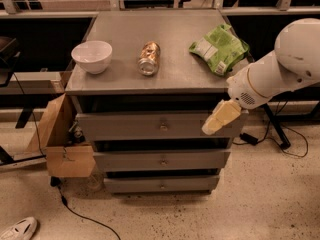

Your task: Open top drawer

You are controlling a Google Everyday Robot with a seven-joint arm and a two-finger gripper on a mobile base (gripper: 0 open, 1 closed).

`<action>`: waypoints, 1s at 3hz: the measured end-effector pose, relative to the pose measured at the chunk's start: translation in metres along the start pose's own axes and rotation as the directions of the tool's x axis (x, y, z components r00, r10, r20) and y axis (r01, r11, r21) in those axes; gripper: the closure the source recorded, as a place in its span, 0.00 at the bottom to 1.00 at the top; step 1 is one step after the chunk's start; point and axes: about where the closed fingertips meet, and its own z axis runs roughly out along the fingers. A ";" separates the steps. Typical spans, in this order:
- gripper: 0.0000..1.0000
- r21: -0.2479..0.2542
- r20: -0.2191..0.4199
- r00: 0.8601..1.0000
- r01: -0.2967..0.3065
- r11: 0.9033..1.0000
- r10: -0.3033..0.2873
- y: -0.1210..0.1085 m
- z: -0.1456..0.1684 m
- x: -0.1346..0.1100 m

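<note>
The top drawer is the widest grey front, just under the cabinet top, with a small brass knob at its centre. Its front stands about flush with the cabinet. My gripper is a cream-coloured wedge at the end of the white arm, which reaches in from the right. The gripper hangs in front of the right end of the top drawer's front, well to the right of the knob.
A white bowl, a can lying on its side and a green chip bag sit on the cabinet top. Two narrower drawers lie below. An open cardboard box, cables and a shoe are on the floor at left.
</note>
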 end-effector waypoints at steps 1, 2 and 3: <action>0.00 -0.046 0.009 0.999 0.049 0.998 -0.049 0.009 0.010 -0.004; 0.00 -0.133 -0.013 0.998 0.061 0.989 -0.063 0.025 0.035 0.010; 0.00 -0.194 -0.046 0.997 0.047 0.980 -0.056 0.033 0.064 0.021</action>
